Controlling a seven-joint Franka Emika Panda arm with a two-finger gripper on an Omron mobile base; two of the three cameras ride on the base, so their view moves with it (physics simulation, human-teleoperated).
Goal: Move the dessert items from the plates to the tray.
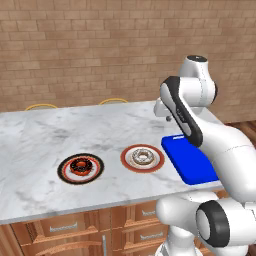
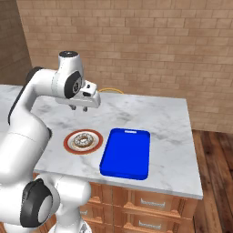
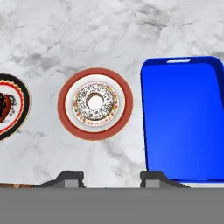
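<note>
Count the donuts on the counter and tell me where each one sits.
2. The pale donut lies on the red-rimmed plate beside the blue tray. The chocolate donut lies on the black-rimmed plate, farther from the tray.

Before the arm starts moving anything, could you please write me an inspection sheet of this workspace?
Surface: marble counter, level, bare around the items.
Job's things: pale donut on the red-rimmed plate; chocolate donut on the black-rimmed plate; blue tray beside the red-rimmed plate, apart from it, nothing on it.
Clutter: nothing seen.
Grippers: gripper raised above the counter, jaws open, holding nothing.
Cables: nothing seen.
Surroundings: brick wall behind; wooden drawers under the counter; two chair backs at the far edge.
</note>
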